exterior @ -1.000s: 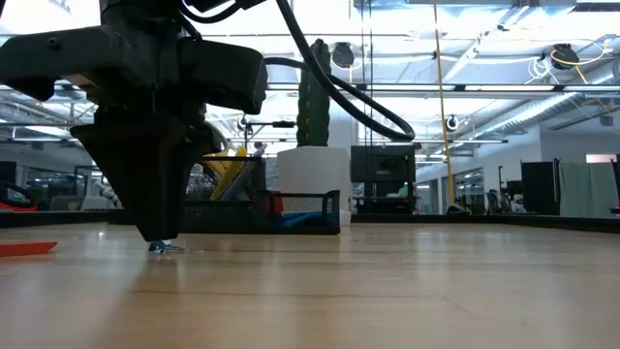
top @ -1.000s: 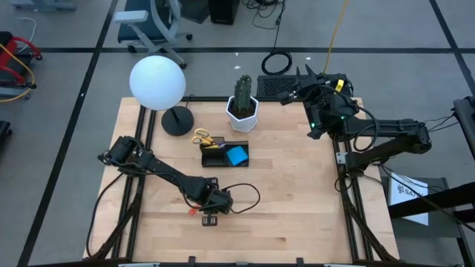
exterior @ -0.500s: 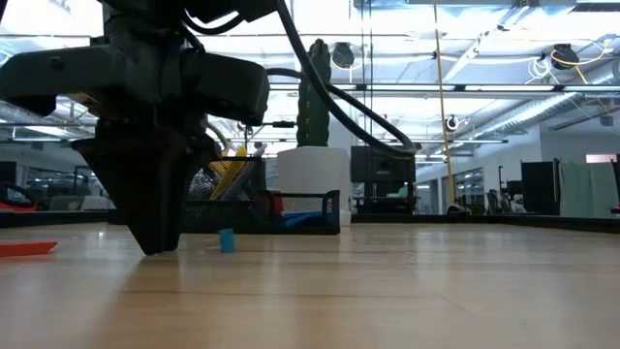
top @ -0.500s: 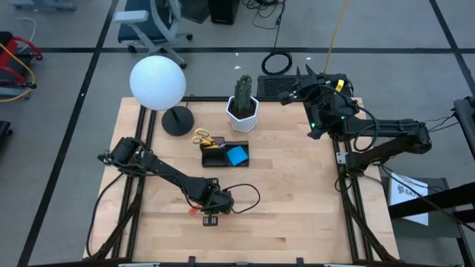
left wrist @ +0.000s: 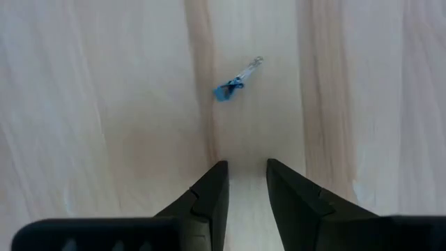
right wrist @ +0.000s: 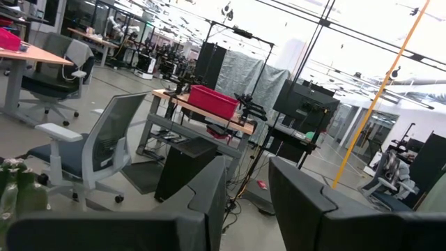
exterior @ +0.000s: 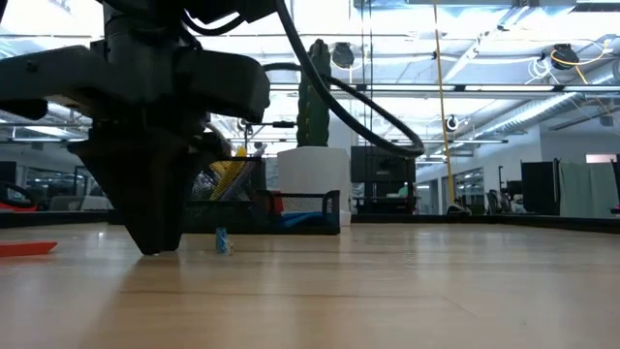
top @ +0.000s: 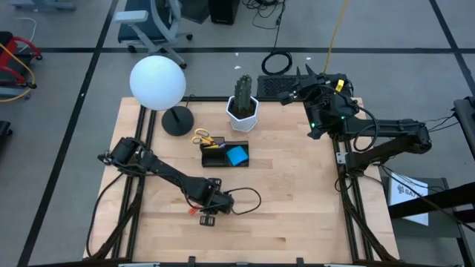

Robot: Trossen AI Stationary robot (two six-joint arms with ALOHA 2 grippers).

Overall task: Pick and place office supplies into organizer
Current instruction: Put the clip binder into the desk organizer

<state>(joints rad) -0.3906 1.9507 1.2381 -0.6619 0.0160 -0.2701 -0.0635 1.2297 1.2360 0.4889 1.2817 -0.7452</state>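
Note:
My left gripper [top: 209,215] [left wrist: 246,166] points down near the table's front, its tips just over the wood [exterior: 155,247]. It is open with nothing between the fingers. A small blue clip [left wrist: 230,87] [exterior: 222,240] stands up on the table a little apart from it. A thin red-orange piece [exterior: 24,249] [top: 191,212] lies on the table to its left. The black organizer [top: 225,154] [exterior: 281,208] stands mid-table and holds yellow-handled scissors [top: 202,138] and a blue sticky-note pad [top: 237,155]. My right gripper [top: 303,76] [right wrist: 247,164] is raised at the far right, open and empty.
A lamp with a white globe [top: 157,81] and round black base [top: 177,121] stands at the far left. A cactus in a white pot [top: 243,111] is behind the organizer, and a black keyboard [top: 276,87] lies at the far edge. The left arm's cable [top: 249,196] loops over the table.
The blue clip was right at my left gripper's fingertips a second ago. It now stands free on the table, a short way toward the right edge. My left gripper has stayed in place and rolled slightly about its own axis.

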